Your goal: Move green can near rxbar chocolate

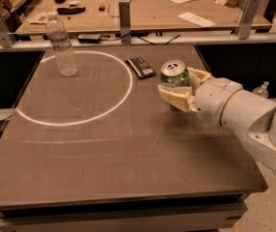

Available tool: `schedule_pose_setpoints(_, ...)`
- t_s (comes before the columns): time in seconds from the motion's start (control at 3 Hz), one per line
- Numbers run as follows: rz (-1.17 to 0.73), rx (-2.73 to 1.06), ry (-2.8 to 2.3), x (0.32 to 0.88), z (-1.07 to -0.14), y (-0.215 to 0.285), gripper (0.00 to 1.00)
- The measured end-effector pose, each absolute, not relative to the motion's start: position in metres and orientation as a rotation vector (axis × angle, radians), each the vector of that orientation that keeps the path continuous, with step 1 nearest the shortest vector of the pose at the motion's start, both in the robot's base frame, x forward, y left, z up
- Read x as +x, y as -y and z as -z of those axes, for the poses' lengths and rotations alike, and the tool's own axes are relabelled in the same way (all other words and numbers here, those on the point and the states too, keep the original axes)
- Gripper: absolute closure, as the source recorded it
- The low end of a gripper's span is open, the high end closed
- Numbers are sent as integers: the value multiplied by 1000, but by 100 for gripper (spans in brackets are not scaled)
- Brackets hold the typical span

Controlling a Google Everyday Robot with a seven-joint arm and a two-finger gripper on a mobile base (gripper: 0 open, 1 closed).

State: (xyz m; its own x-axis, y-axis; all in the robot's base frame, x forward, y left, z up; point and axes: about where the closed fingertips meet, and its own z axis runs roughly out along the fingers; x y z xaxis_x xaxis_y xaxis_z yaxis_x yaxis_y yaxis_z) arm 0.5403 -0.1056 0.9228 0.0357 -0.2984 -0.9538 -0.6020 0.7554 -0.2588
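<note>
The green can, upright with its silver top showing, sits between the cream fingers of my gripper, which reaches in from the right on a white arm. The gripper is shut on the can. The rxbar chocolate, a flat black bar with a white patch at its near end, lies on the dark table just left of and behind the can, a short gap away. Whether the can rests on the table or hangs just above it is hidden by the fingers.
A clear plastic water bottle stands at the back left inside a white circle marked on the table. A metal rail and posts run along the far edge, with a wooden bench of small items behind.
</note>
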Motion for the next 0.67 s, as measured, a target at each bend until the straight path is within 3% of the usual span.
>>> schedule_pose_setpoints(0.67,-275,-721,-1546,563,-920,102,100)
